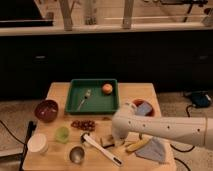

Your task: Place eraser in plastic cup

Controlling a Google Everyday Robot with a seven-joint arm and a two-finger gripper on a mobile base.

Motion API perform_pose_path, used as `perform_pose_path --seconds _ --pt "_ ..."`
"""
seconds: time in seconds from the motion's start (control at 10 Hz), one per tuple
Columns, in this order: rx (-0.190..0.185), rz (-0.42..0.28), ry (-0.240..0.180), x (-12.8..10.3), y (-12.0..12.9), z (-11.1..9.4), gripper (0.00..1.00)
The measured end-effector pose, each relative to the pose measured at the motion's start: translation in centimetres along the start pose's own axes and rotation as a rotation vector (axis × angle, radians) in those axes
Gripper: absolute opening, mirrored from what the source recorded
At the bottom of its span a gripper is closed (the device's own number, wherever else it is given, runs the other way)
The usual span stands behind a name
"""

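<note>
The eraser (106, 141), a small block that is part dark and part pale, lies on the wooden table (60, 92) near its front middle. My gripper (117, 138) is at the end of the white arm (165, 131) that reaches in from the right. It hangs right beside the eraser, on its right side. A small green plastic cup (62, 133) stands to the left of the eraser. A white cup (38, 143) stands at the front left corner.
A white-handled brush (102, 150) lies just in front of the eraser. Also here are a metal cup (76, 154), grapes (82, 124), a banana (137, 145), a grey cloth (154, 151), a dark red bowl (46, 110), a red bowl (142, 107), and a green tray (95, 106) with a fork and an orange fruit.
</note>
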Motion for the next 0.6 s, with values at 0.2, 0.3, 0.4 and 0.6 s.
perform_pose_path --seconds 0.2,0.3,0.4,0.6 --pt "-0.006 -0.001 -0.002 -0.19 0.01 0.29 0.02" --pt "-0.007 0.000 -0.003 -0.22 0.07 0.21 0.00" --pt "-0.008 -0.003 -0.005 -0.32 0.09 0.15 0.00" --pt "0.002 -0.010 0.003 -0.27 0.15 -0.41 0.00"
